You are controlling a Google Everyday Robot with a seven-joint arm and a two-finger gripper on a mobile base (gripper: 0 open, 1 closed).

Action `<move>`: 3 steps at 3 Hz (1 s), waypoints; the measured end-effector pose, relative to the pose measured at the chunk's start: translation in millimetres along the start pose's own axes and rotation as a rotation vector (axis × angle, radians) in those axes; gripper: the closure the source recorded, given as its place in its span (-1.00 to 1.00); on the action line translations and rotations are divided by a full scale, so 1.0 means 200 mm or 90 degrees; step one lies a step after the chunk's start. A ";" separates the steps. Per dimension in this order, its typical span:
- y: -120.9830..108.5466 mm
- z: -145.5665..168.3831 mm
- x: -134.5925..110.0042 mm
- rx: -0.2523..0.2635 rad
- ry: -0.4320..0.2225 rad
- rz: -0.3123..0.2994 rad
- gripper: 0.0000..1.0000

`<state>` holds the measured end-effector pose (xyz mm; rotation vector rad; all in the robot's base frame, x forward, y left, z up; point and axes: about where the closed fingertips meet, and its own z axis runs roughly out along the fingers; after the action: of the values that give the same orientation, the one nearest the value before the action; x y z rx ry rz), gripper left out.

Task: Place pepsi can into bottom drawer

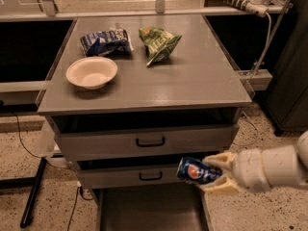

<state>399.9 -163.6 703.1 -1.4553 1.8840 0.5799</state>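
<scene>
Our gripper (215, 174) sits low on the right of the view, beside the cabinet's right front corner, at the end of a cream-coloured arm (274, 167) that comes in from the right edge. Its two fingers are clamped on the pepsi can (196, 171), one above and one below the can's right end. The can lies on its side, sticking out leftward from the fingers with its logo facing us.

We see the grey cabinet top (183, 81) filling the middle of the view. Below it, the bottom drawer (149, 211) is pulled out, showing a flat grey floor and low side walls. The can hangs above the drawer's right rear part and does not touch it; in the view it overlaps the right end of the middle drawer front (120, 176). The top drawer front (192, 139) stands above that.

On the cabinet top rest a white bowl (91, 72) at front left, a blue-and-white snack bag (105, 41) behind it, and a green snack bag (158, 42) just to that bag's right.
</scene>
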 end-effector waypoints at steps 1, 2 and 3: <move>0.11 0.24 0.13 -0.008 -0.039 -0.014 1.00; 0.13 0.46 0.24 -0.007 -0.058 -0.009 1.00; 0.06 0.63 0.32 0.013 -0.037 -0.002 1.00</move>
<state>410.3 -113.4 570.0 -1.4128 1.8372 0.5940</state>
